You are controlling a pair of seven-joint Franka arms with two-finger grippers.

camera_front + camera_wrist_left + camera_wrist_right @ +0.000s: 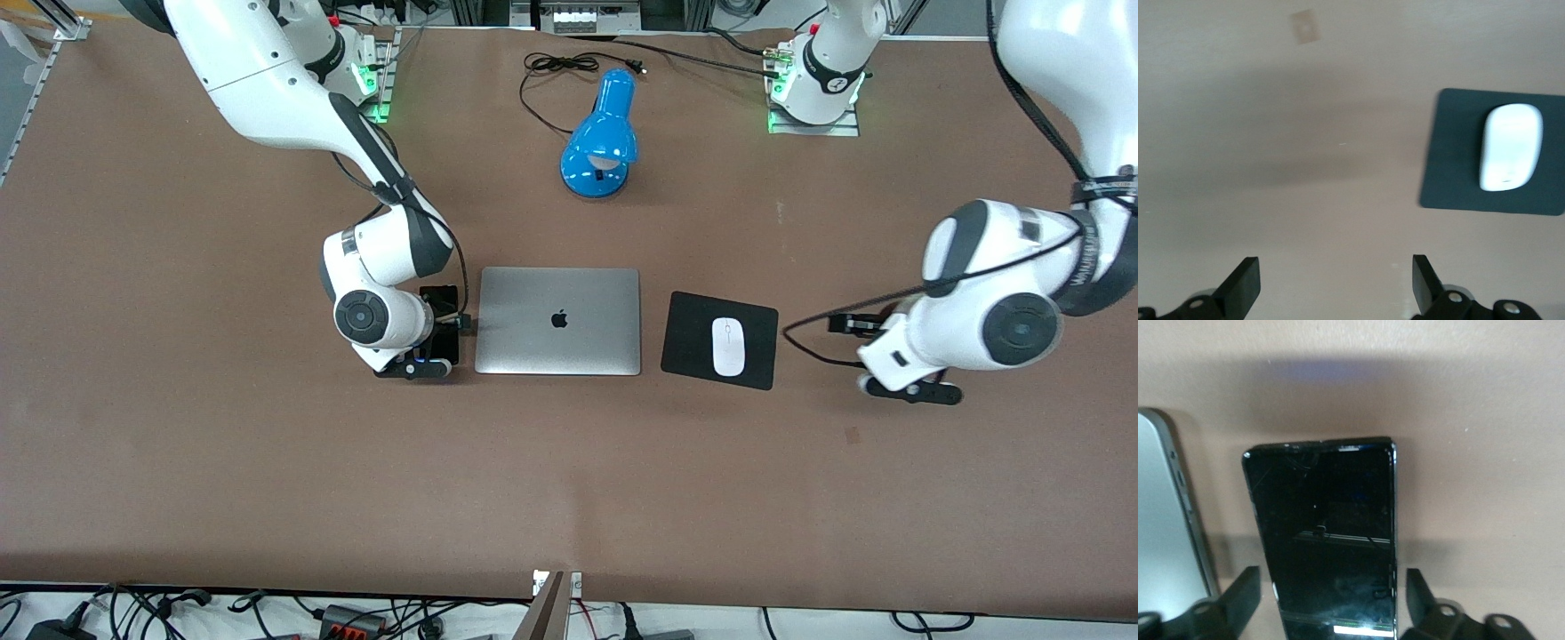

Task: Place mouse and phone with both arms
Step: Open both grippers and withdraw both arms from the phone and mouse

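The white mouse (728, 346) lies on the black square mat (689, 333) beside the laptop, toward the left arm's end of the table. It also shows in the left wrist view (1510, 147). My left gripper (846, 324) is open and empty (1335, 263), high over bare table just past the mat's edge. The black phone (442, 296) lies flat on the table beside the laptop, toward the right arm's end. My right gripper (440, 336) is open (1331, 580), low over the phone (1325, 513), with one finger on each side of it and a gap at both.
A closed silver laptop (557, 320) lies between the phone and the mat; its edge shows in the right wrist view (1165, 520). A blue desk lamp (603, 138) with a black cable (556, 64) lies farther from the front camera.
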